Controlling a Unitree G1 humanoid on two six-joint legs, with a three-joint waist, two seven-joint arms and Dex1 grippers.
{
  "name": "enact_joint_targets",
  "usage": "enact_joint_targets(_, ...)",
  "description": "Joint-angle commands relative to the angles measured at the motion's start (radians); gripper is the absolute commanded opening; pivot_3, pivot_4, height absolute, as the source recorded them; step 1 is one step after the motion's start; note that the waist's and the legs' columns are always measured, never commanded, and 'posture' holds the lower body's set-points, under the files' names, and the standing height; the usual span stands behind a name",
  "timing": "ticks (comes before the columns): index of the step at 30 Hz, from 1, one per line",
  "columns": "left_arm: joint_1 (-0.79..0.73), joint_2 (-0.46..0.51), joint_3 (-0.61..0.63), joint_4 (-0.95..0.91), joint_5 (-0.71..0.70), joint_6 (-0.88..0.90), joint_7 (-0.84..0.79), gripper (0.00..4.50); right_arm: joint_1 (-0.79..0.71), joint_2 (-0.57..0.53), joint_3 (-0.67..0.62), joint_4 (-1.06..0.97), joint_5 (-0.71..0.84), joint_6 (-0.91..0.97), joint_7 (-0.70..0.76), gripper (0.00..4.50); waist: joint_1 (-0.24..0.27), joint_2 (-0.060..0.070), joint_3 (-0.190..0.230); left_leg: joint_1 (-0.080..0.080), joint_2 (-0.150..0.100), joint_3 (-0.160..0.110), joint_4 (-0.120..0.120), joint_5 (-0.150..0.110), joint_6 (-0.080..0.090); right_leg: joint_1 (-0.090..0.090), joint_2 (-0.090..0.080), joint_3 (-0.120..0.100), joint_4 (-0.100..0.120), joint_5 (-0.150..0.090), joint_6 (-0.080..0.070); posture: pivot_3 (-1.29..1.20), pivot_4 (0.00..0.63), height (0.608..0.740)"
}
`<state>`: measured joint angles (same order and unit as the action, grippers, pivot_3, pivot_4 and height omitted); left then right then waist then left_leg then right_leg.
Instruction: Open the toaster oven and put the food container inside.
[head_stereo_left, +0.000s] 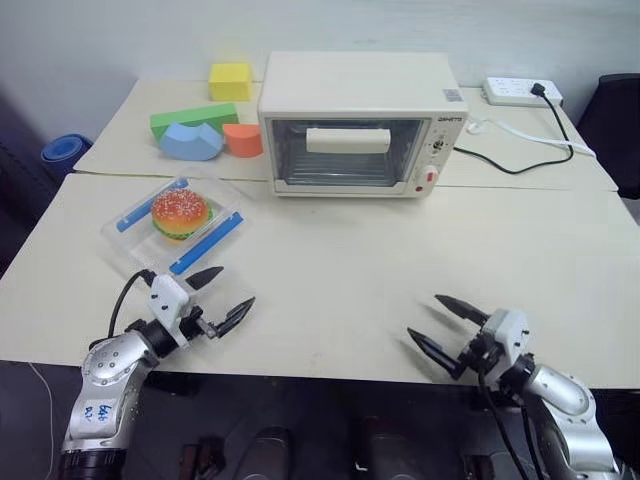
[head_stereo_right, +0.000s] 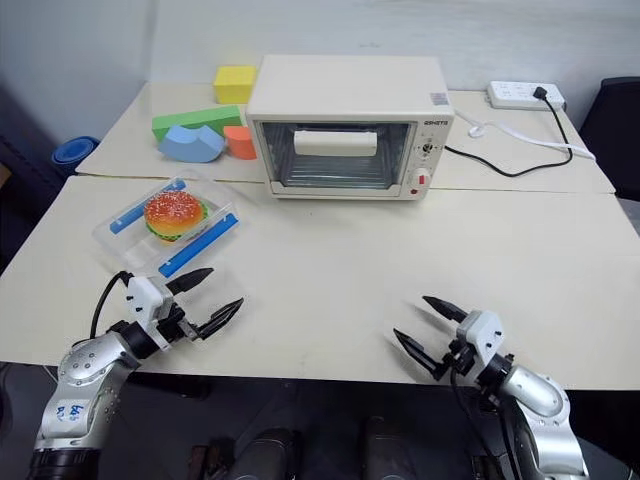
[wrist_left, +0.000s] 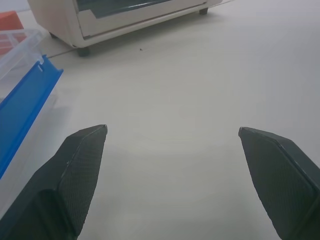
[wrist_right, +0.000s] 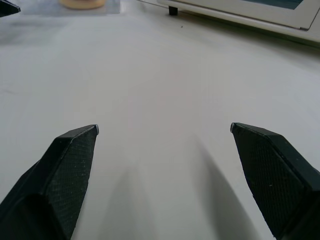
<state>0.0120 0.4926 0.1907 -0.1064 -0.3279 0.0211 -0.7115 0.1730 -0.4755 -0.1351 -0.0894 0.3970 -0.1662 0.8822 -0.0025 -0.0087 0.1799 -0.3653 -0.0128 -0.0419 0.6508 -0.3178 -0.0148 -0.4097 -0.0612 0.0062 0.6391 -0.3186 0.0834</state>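
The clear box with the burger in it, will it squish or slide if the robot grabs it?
The food container looks like hard clear plastic, so it probably won't squish. Its smooth walls could slip between the fingers. It lies flat and low on the table, so a push would likely slide it rather than tip it. It probably feels light.

The two head views look forward and down over the table (head_stereo_left: 330, 270), sharing the toaster oven (head_stereo_left: 360, 125) at its far side. Each wrist view skims low over the tabletop, close, toward the oven's base.
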Motion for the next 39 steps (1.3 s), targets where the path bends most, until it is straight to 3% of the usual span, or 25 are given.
enact_joint_targets(1,0.003,0.01,0.008,-0.033,-0.034,0.019,-0.016,4.5,-0.007,0.002,-0.025,-0.044,0.025,-0.024,-0.003,4.43,-0.002,0.0,0.0,0.0,0.0,0.0,0.0,0.0,0.0,0.0,0.0,0.0,0.0,0.0,0.0,0.0,0.15,0.74)
enact_joint_targets(5,-0.004,0.047,0.066,-0.104,-0.261,0.199,-0.108,4.5,-0.109,-0.005,-0.013,-0.061,0.073,0.049,-0.014,4.43,-0.004,0.0,0.0,0.001,0.0,0.0,0.0,0.0,0.0,0.0,0.0,0.0,0.002,0.0,0.0,0.0,0.15,0.74)
enact_joint_targets(11,-0.044,0.188,0.149,-0.189,-0.496,0.42,-0.202,4.5,-0.449,-0.02,0.016,0.037,0.089,0.22,-0.035,4.43,-0.008,0.001,0.0,0.0,0.001,-0.002,0.001,0.001,-0.001,-0.001,0.0,-0.001,0.004,-0.001,-0.001,0.0,0.15,0.74)
enact_joint_targets(18,-0.181,0.147,0.177,-0.147,-0.485,0.383,-0.138,4.5,-0.896,0.043,0.06,0.436,-0.016,0.211,-0.045,4.43,-0.003,0.002,0.001,-0.002,0.0,-0.002,0.001,0.003,-0.005,-0.004,0.0,-0.002,0.004,-0.001,-0.002,0.0,0.15,0.74)
enact_joint_targets(24,-0.199,0.099,0.2,-0.138,-0.479,0.372,-0.089,4.5,-1.09,0.104,0.062,0.646,-0.069,0.155,-0.054,4.43,-0.012,0.002,0.001,-0.006,-0.001,-0.001,0.002,0.003,-0.005,-0.005,0.0,-0.002,0.005,-0.001,-0.002,0.0,0.15,0.74)
enact_joint_targets(30,-0.195,0.081,0.196,-0.142,-0.469,0.37,-0.072,4.5,-1.134,0.149,0.07,0.686,-0.077,0.126,-0.013,4.43,-0.026,0.002,0.001,-0.006,-0.001,-0.001,0.002,0.002,-0.005,-0.005,0.0,-0.002,0.005,-0.001,-0.001,0.0,0.15,0.74)
enact_joint_targets(39,-0.225,0.065,0.175,-0.132,-0.436,0.361,-0.032,4.5,-0.985,0.139,0.099,0.448,-0.035,0.239,0.067,4.43,-0.026,0.002,0.001,-0.006,0.0,-0.001,0.003,0.003,-0.005,-0.005,0.0,-0.002,0.006,-0.001,-0.001,0.0,0.15,0.74)
